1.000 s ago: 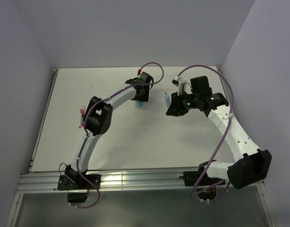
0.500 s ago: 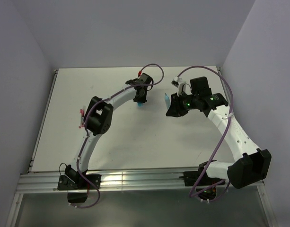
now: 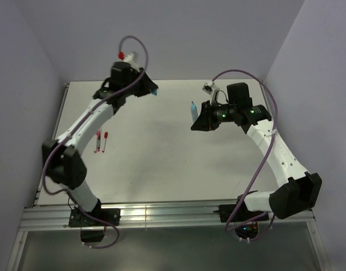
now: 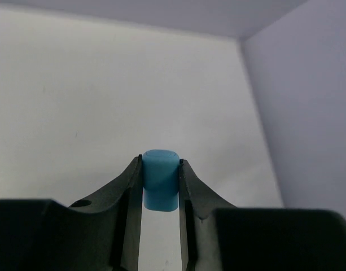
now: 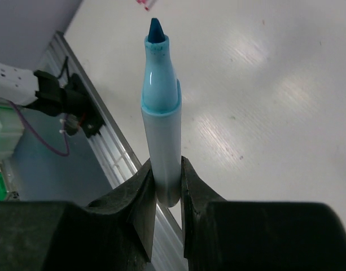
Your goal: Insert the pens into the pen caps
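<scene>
The left tool [image 4: 160, 169] is closed on a light blue pen cap [image 4: 160, 187], held in the air well to the left of the blue-tipped pen [image 5: 160, 113], which the right tool [image 5: 167, 169] clamps by its barrel, bare tip pointing away from the tool. Cap and pen are well apart, so the capping appears not yet begun: they have to be lined up and pushed together. Three more pens [image 3: 97, 141] with red ends lie on the bench [image 3: 161, 164], further left of the blue-tipped pen; whether these are capped, I cannot tell.
</scene>
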Controlling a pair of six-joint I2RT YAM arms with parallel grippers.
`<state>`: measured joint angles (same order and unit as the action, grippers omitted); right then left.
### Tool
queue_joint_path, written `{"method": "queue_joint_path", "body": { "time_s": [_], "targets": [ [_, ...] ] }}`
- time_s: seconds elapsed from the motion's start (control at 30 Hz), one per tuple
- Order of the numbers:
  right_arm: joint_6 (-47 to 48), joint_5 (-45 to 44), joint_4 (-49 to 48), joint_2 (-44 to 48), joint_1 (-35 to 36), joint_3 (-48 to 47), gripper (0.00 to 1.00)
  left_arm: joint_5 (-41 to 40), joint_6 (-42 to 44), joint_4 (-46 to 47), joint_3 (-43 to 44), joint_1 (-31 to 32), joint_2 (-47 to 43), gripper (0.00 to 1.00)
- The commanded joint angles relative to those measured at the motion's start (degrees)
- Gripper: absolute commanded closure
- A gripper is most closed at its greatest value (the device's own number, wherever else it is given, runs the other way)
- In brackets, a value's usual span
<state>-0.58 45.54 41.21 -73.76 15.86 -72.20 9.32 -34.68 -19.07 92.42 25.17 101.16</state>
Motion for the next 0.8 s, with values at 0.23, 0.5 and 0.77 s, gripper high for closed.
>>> {"method": "queue_joint_path", "body": {
  "time_s": [0.23, 0.5, 0.77],
  "targets": [
    [-6.5, 0.6, -10.7, -4.2, 3.6, -13.0, 1.00, -5.3, -8.3, 5.6, 4.0, -2.6, -13.4, 1.00],
    [-2.6, -13.4, -9.2, -8.9, 16.2, -16.4, 1.00, -14.4, -11.0, 3.6, 2.0, -1.9, -16.9, 1.00],
    [-5.3, -12.6, -7.1, -19.4, 18.8, -27.4, 1.00, -14.8, -11.6, 0.1, 2.0, -0.6, -16.6, 1.00]
  ]
}}
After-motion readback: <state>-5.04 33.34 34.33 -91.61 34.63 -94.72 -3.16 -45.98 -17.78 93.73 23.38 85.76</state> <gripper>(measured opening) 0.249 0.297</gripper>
